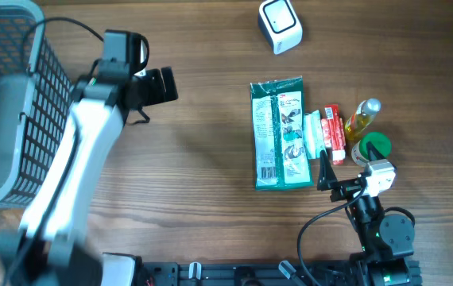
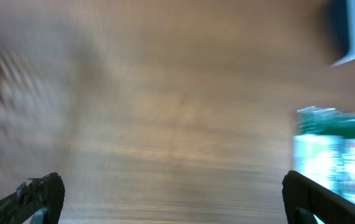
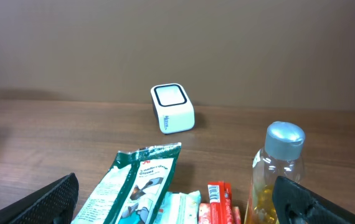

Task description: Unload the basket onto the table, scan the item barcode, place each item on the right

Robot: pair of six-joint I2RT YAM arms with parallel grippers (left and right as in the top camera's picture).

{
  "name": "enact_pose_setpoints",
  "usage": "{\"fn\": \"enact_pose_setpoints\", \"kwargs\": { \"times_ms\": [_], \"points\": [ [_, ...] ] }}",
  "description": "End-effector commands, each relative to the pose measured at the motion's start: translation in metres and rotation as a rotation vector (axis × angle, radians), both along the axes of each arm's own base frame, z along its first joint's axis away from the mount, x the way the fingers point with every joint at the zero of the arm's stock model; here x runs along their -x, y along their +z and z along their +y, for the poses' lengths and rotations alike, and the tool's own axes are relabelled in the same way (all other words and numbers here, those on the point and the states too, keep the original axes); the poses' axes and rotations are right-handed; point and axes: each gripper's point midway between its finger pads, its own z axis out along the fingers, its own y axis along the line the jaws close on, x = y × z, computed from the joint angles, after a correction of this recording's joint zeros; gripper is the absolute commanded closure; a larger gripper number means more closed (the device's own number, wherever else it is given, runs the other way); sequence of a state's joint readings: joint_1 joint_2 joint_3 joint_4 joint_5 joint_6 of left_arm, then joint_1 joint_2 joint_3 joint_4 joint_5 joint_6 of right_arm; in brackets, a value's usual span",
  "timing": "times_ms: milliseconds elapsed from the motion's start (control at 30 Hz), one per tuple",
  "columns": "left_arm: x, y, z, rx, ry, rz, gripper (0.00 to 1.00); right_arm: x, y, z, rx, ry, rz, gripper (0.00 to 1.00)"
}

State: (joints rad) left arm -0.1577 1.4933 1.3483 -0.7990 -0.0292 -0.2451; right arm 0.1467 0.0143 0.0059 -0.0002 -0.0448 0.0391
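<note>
Overhead: the green packet (image 1: 278, 133) lies flat mid-table, a bit apart from the scanner (image 1: 280, 25), and nobody's got it.

Left wrist: blurry, but your left gripper (image 2: 171, 176) is spread wide, empty.

Right wrist: right gripper (image 3: 174, 180) splayed too, nothing in it. The packet looks light, floppy and slick, so I'd pinch a long edge.

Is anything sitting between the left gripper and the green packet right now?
No. The overhead view shows only bare wooden table between the open left gripper and the green packet.
</note>
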Motion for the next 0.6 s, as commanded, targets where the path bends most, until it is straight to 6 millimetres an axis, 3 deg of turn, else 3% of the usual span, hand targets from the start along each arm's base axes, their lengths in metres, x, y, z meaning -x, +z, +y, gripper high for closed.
{"fn": "enact_pose_setpoints", "kwargs": {
  "times_ms": [0, 100, 233, 433, 567],
  "points": [
    [0.029, 0.085, -0.006, 0.037, -0.025, -0.230, 0.00, 0.001, 0.003, 0.002, 0.010, 0.012, -0.014, 0.00],
    [0.052, 0.126, -0.002, 0.059, -0.026, -0.350, 0.00, 0.001, 0.003, 0.002, 0.010, 0.012, -0.014, 0.00],
    [0.082, 0.163, 0.005, 0.073, -0.025, -0.466, 0.00, 0.001, 0.003, 0.002, 0.010, 0.012, -0.014, 0.00],
    [0.133, 0.126, 0.014, 0.040, -0.027, -0.276, 0.00, 0.001, 0.003, 0.002, 0.011, 0.012, -0.014, 0.00],
    [0.153, 0.098, 0.017, 0.026, -0.030, -0.176, 0.00, 0.001, 0.003, 0.002, 0.010, 0.012, -0.014, 0.00]
  ]
}}
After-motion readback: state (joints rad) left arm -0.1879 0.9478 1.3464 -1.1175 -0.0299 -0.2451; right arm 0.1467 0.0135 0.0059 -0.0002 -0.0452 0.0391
